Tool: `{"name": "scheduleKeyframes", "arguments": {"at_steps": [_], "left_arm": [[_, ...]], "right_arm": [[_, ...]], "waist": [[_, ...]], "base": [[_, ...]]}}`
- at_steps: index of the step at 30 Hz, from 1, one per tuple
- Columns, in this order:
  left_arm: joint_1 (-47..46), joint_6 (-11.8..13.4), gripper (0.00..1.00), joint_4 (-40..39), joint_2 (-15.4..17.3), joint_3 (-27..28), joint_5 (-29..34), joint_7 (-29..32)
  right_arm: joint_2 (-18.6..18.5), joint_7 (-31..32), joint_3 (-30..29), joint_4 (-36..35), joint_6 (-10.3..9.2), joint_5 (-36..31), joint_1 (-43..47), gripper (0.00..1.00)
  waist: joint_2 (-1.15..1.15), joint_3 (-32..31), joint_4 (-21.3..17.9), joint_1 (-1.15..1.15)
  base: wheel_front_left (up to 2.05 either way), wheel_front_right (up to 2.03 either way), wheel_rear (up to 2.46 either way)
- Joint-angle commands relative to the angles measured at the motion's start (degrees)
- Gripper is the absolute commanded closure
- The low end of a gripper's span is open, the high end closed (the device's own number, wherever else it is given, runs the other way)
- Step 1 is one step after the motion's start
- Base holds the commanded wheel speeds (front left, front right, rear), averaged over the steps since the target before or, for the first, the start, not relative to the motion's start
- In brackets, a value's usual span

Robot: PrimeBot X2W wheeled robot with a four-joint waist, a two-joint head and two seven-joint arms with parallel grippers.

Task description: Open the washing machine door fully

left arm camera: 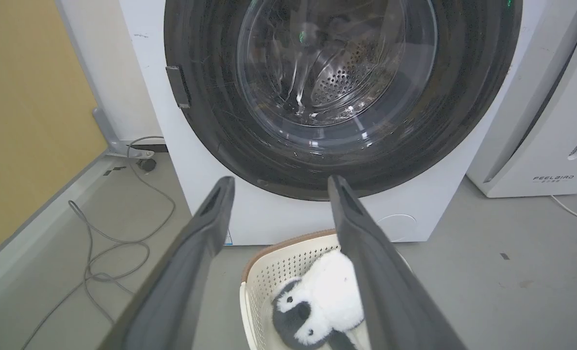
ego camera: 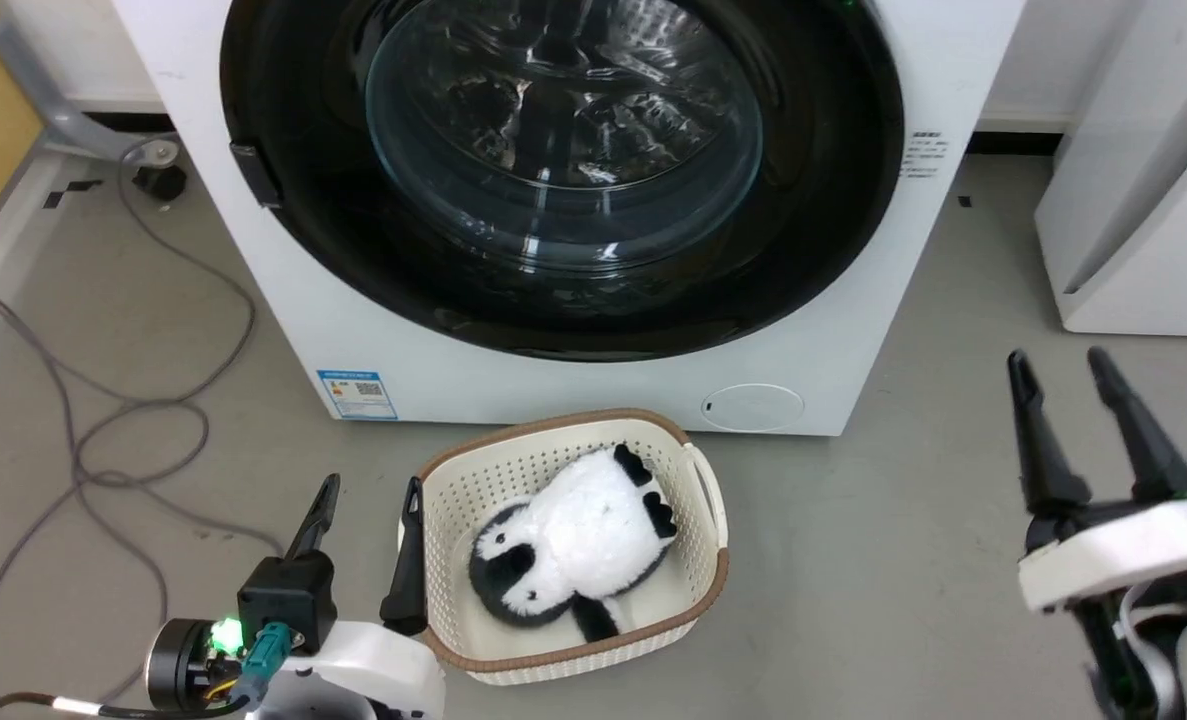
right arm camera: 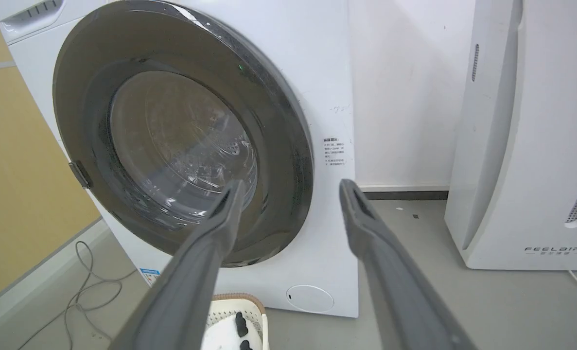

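One washing machine door (ego camera: 563, 150) is seen shut flat against the front of the one white washing machine (ego camera: 433, 370). One cream basket (ego camera: 713, 540) is parked right in front of the machine, with one plush penguin (ego camera: 583, 540) laid inside. Two grippers are counted, both in front of the machine: the left gripper (ego camera: 372, 483) and right gripper (ego camera: 1056, 354), fingers spread wide, nothing gripped. One grey cable (ego camera: 83, 440) is looped left of the machine.
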Motion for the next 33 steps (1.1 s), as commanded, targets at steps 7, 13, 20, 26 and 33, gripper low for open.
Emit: {"name": "scheduleKeyframes", "arguments": {"at_steps": [7, 13, 20, 26, 33], "left_arm": [[-1.4, 0.6, 0.0, 0.3, 0.0, -0.9, -0.7, -1.3], [-2.0, 0.9, 0.0, 0.4, 0.0, -1.6, -1.1, -2.0], [-2.9, 1.2, 0.0, 0.3, 0.0, -2.0, -1.3, -2.9], [-3.7, 1.5, 0.0, 0.3, 0.0, -2.7, -1.8, -3.6], [-4.8, 1.8, 0.0, 0.6, 0.0, -3.8, -2.3, -4.4]], "right_arm": [[-1.4, 1.5, -2.0, 0.2, -0.02, 4.0, -5.6, 0.0], [-2.1, 3.2, -3.6, 1.4, -0.03, 7.0, -9.6, 0.0], [-2.9, 5.8, -5.9, 4.5, -0.03, 10.1, -15.1, 1.0], [-2.7, 9.6, -9.1, 9.5, -0.03, 13.4, -21.9, 1.0], [-2.6, 15.4, -15.2, 18.5, -0.04, 17.3, -31.4, 1.0]], "waist": [[0.0, 1.5, 1.3, 0.0], [0.0, 2.9, 2.5, 0.0], [0.0, 5.1, 3.7, 0.0], [0.0, 7.1, 4.6, 0.0], [0.0, 9.3, 5.9, 0.0]], "base": [[0.0, 0.0, 0.0], [0.0, 0.0, 0.0], [0.0, 0.0, 0.0], [0.0, 0.0, 0.0], [0.0, 0.0, 0.0]]}}
